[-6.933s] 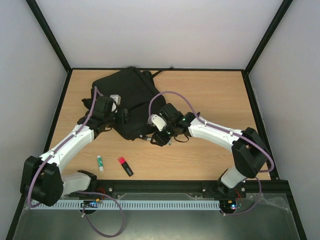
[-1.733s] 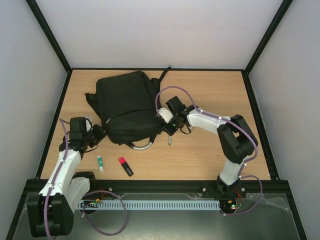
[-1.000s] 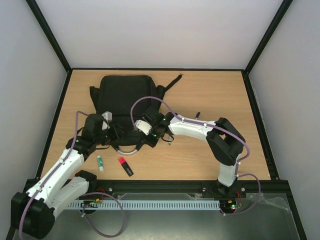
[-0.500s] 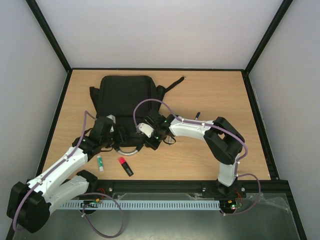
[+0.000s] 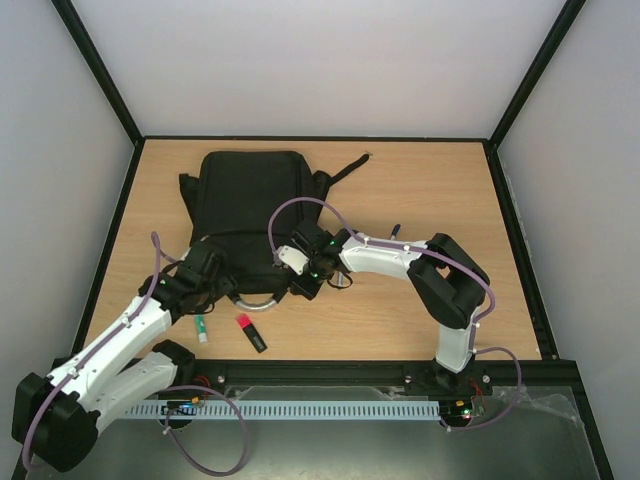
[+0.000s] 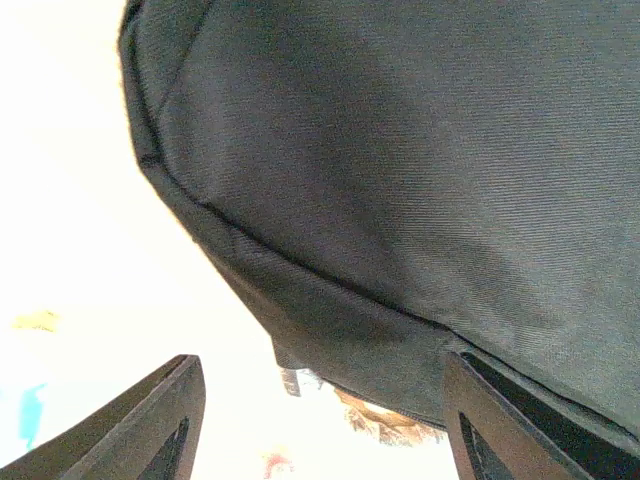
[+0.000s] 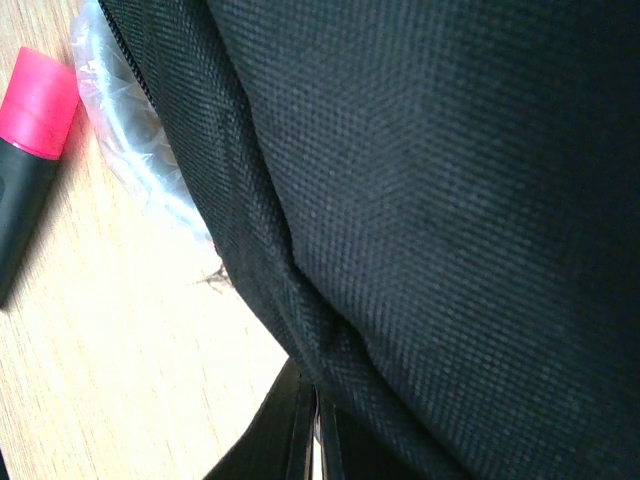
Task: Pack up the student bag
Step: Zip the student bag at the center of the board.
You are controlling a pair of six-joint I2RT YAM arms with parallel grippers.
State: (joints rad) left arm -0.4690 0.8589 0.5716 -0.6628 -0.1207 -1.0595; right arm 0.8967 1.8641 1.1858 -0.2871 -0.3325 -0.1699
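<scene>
The student bag [image 5: 250, 195], a big black backpack, lies flat at the back left of the table, its grey curved handle [image 5: 256, 298] pointing toward me. My left gripper [image 5: 213, 277] is at the bag's near left corner. In the left wrist view it [image 6: 320, 440] stands open, with the bag's rounded edge [image 6: 400, 200] just above the fingers and nothing between them. My right gripper [image 5: 300, 278] is at the near right corner. The right wrist view shows it [image 7: 312, 425] shut, with its tips pinching the bag's fabric fold [image 7: 420, 200].
A green-capped glue stick [image 5: 201, 325] and a pink-capped black highlighter [image 5: 250, 332] lie on the wood near the front edge. The highlighter [image 7: 30, 130] lies beside the plastic-wrapped handle [image 7: 130, 140]. A small dark object [image 5: 397, 230] lies right of the bag. A strap [image 5: 345, 168] trails toward the back.
The left gripper has drawn back a little toward the near left and its jaws have widened. The bag and right arm have stayed put over the last half second.
</scene>
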